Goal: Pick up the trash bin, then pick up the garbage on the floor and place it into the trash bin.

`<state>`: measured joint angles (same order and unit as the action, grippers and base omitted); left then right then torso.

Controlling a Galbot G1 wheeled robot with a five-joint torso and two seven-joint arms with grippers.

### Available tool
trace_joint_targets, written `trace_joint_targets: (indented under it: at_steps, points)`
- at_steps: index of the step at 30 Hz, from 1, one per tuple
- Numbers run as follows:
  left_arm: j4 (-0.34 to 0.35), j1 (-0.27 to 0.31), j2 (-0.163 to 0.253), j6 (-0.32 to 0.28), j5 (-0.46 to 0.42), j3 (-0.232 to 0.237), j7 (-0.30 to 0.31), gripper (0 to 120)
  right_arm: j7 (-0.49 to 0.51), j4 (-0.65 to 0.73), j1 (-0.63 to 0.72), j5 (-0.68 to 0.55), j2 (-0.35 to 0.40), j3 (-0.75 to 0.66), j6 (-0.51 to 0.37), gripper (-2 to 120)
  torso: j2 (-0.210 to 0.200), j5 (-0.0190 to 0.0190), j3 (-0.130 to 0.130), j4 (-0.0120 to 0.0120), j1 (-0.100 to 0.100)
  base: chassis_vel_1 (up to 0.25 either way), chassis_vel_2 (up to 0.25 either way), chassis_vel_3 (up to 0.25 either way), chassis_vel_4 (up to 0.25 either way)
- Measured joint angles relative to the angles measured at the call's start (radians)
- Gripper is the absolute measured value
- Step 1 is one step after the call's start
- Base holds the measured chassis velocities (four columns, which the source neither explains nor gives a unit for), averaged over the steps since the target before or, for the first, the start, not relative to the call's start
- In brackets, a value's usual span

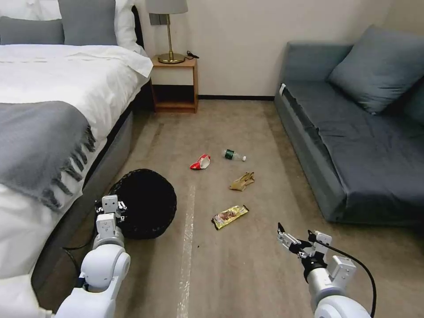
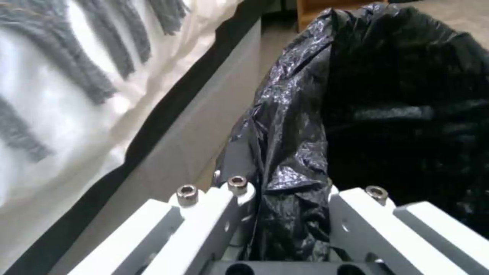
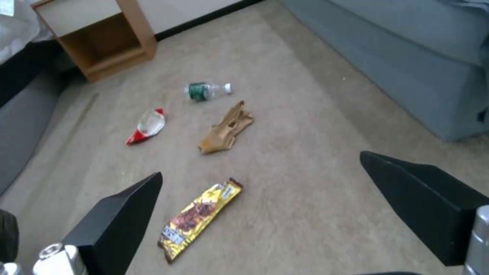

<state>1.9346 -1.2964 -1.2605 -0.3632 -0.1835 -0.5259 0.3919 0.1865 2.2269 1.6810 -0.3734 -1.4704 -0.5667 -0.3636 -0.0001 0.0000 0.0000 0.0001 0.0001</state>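
The trash bin [image 1: 148,203], lined with a crinkled black bag [image 2: 397,95], is held up off the floor [image 1: 247,265] beside the bed. My left gripper [image 1: 110,207] is at its near rim, and its white fingers [image 2: 232,198] are shut on the bag-covered edge. The garbage lies ahead on the carpet: a red-and-white wrapper [image 1: 201,162], a small bottle [image 1: 234,155] with a green label, a tan scrap [image 1: 242,181] and a gold-brown snack wrapper [image 1: 229,216]. My right gripper [image 1: 293,238] hovers open above the floor, just short of the snack wrapper [image 3: 198,217].
A bed [image 1: 53,110] with a grey fringed blanket runs along the left. A grey sofa [image 1: 353,145] lines the right. A wooden nightstand [image 1: 174,84] with a lamp stands at the back wall. Open carpet lies between bed and sofa.
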Motion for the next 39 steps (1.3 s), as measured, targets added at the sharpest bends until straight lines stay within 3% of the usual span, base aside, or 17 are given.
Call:
trace_joint_targets:
  at_steps: [16, 39]
  points:
    - [-0.029, 0.021, 0.013, 0.007, -0.003, 0.013, -0.002, 5, 0.000, -0.020, -0.010, 0.012, -0.011, 0.003, 0.002, 100, 0.000, 0.0001, 0.000, -0.0002, 0.000, -0.117, 0.118, 0.118, -0.114]
    - [-0.049, 0.007, -0.004, 0.025, 0.002, 0.010, -0.003, 5, 0.000, -0.055, -0.028, 0.026, -0.013, 0.017, 0.008, 100, 0.000, 0.0000, 0.000, -0.0001, 0.000, -0.112, 0.118, 0.116, -0.114]
